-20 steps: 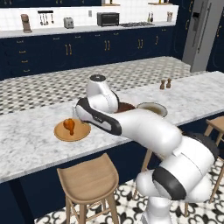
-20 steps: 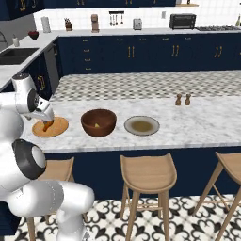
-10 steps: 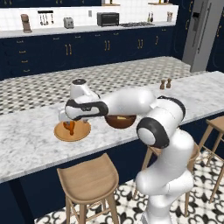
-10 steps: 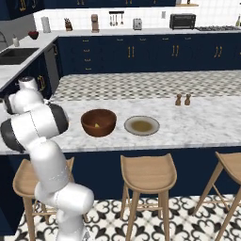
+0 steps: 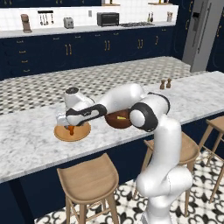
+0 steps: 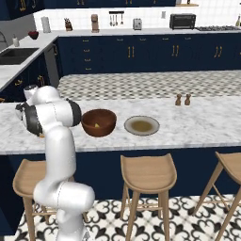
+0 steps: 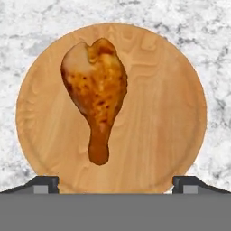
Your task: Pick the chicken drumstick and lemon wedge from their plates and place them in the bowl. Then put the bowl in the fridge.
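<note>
I had the gripper [image 5: 70, 127] hanging just above the tan wooden plate [image 5: 61, 133], which sat on the marble counter [image 5: 26, 144] near its front edge and left of the bowl [image 5: 119, 120]. In the hand view the 2 fingertips [image 7: 43, 184] stood far apart at the bottom corners, 1 on each side of the plate's near rim, so I read the jaws as spread wide with nothing between them.

The chicken drumstick [image 7: 97, 92] lay flat on that plate [image 7: 158, 113]. Its rounded meaty end was toward the top of the hand view and its thin bone end pointed down toward the fingertips, a little left of the plate's center. Neither fingertip touched it.

From the right base view I saw the dark reddish-brown bowl [image 6: 99, 122] on the counter [image 6: 197, 122], just right of the arm's upper links. A tiny pale yellow piece, the lemon wedge [image 6: 97, 125], lay inside it at the bottom. Just right of the bowl was the grey-olive plate [image 6: 141, 125] with its pale rim; I could not tell what the darker patch in its middle was. Further right and toward the far edge of the counter stood 2 small brown shakers [image 6: 183, 100] side by side.

The grey steel fridge [image 5: 202, 33] stood at the far right of the left base view, well apart from the counter, doors shut. 3 wooden stools [image 6: 147, 175] stood along the near side of the counter.
</note>
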Available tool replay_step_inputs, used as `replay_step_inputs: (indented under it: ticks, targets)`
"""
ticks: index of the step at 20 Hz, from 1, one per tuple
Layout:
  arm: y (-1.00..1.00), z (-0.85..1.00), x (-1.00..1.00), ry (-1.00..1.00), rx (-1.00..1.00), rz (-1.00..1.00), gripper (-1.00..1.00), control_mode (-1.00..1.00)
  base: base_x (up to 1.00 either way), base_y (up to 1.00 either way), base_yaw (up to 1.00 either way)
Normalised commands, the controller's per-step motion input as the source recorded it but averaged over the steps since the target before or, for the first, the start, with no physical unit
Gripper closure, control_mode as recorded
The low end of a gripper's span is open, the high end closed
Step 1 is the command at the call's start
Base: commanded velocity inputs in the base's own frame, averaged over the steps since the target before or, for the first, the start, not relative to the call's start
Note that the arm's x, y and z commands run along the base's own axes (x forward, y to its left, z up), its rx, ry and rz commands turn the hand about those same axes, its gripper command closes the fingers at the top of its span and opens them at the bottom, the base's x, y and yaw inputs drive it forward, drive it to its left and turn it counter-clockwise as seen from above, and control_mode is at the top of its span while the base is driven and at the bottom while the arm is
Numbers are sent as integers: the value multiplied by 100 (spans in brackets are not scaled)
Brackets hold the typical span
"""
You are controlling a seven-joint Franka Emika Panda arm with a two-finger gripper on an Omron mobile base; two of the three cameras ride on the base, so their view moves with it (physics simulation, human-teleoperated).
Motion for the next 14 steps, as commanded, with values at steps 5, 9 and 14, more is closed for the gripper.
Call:
replay_step_inputs:
  ticks: [5,9,14]
  targets:
    - [15,-44,35,-5,0,1,-100,-100,0,0,0]
    - [1,-37,33,-11,-1,0,-100,-100,0,0,0]
    - [0,-34,32,-4,-1,0,-100,-100,0,0,0]
